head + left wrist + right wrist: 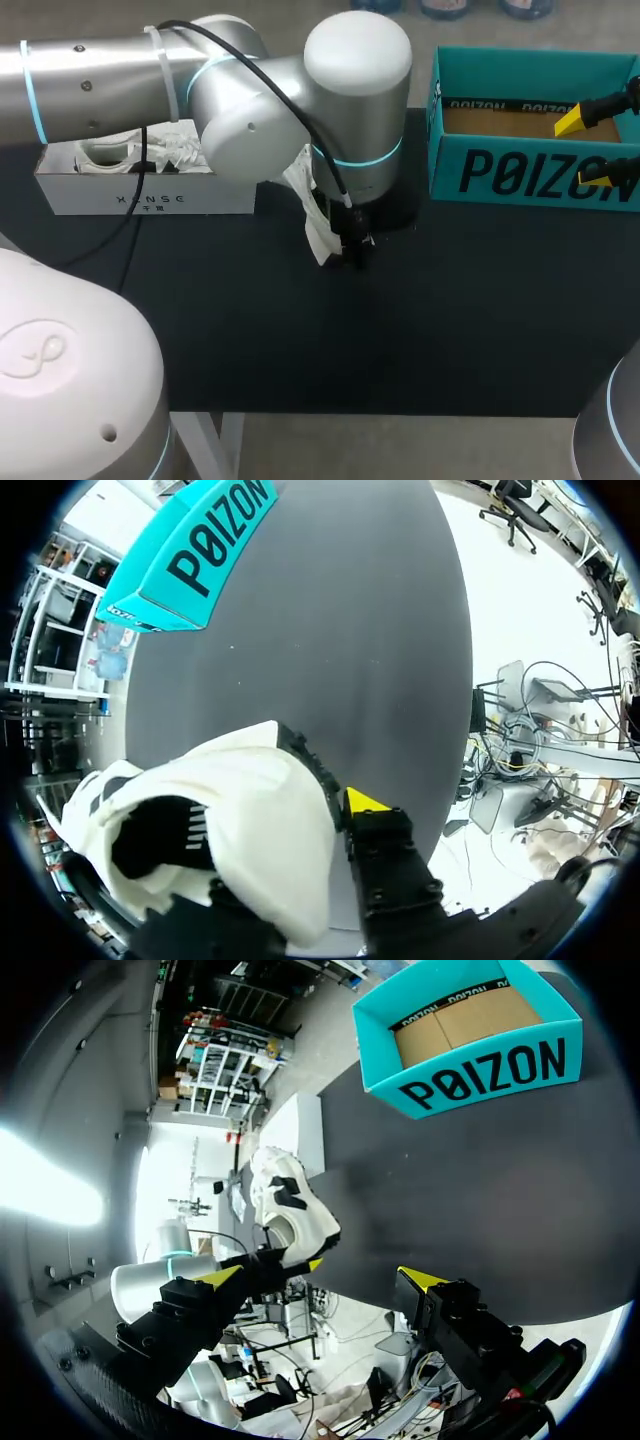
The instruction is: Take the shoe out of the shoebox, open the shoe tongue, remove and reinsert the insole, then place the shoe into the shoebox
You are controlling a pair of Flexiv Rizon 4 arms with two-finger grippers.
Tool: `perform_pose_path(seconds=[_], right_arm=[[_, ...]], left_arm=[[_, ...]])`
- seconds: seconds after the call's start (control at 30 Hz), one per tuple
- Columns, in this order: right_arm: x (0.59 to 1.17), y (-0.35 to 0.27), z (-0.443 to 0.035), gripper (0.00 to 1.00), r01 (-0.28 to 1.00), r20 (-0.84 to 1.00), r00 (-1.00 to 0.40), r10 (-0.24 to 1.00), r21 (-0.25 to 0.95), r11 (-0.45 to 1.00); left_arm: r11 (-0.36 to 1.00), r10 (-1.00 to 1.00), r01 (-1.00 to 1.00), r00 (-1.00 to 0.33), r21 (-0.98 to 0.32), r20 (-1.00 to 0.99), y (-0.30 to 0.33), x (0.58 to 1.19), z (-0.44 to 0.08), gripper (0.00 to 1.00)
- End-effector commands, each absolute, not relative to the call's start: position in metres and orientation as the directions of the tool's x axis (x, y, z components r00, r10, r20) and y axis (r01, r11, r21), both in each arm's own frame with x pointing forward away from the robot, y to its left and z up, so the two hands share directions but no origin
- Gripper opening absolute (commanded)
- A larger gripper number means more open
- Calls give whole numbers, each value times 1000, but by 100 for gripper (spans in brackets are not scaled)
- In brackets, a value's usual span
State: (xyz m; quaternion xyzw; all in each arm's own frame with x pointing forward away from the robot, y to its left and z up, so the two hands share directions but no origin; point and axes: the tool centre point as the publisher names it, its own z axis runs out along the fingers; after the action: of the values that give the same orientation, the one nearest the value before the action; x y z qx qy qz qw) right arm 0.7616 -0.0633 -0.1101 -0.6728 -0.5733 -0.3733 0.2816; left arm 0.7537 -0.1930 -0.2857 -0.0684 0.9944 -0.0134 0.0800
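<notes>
Black table [450, 330], seen from above and behind the robot. At the table's middle the L arm [250, 90] reaches in from the left, wrist pointing down. The L gripper [352, 240] is clamped on a white shoe [315, 215]. In the L wrist view the shoe [230, 820] fills the space by the fingers, pressed against the one yellow tip that shows. The other finger is hidden under the shoe. The shoe is white w/ black trim, its dark opening facing the camera. Can't tell if it touches the tabletop.

R gripper [322, 1278] is spread wide, w/ nothing btwn its fingers. In the head view its yellow tips enter at the right edge, overlapping the right end of the box.

Farther back on the right sits a teal shoebox [530, 175], lid off, its brown cardboard floor visible. Both wrist views show it ahead of the grippers and well apart from the shoe.

Back left, partly under the L arm, is a white box [145, 195] w/ white contents, too jumbled to name.
</notes>
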Motion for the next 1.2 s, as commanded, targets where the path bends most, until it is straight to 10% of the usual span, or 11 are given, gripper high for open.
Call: perform_pose_path(seconds=[0.03,0.6,0.83,1.2], right_arm=[[761,-62,-111,100,981,824,66,563,49,-186],[761,-62,-111,100,981,824,66,563,49,-186],[761,-62,-111,100,981,824,66,563,49,-186],[761,-62,-111,100,981,824,66,563,49,-186]], left_arm=[[993,-120,-119,-980,-13,-158,-190,748,-271,0],[993,121,122,-984,4,-127,-193,756,-264,0],[691,696,696,-714,-193,-79,-114,766,-231,0],[617,779,771,-627,-157,-19,-80,778,-224,0]])
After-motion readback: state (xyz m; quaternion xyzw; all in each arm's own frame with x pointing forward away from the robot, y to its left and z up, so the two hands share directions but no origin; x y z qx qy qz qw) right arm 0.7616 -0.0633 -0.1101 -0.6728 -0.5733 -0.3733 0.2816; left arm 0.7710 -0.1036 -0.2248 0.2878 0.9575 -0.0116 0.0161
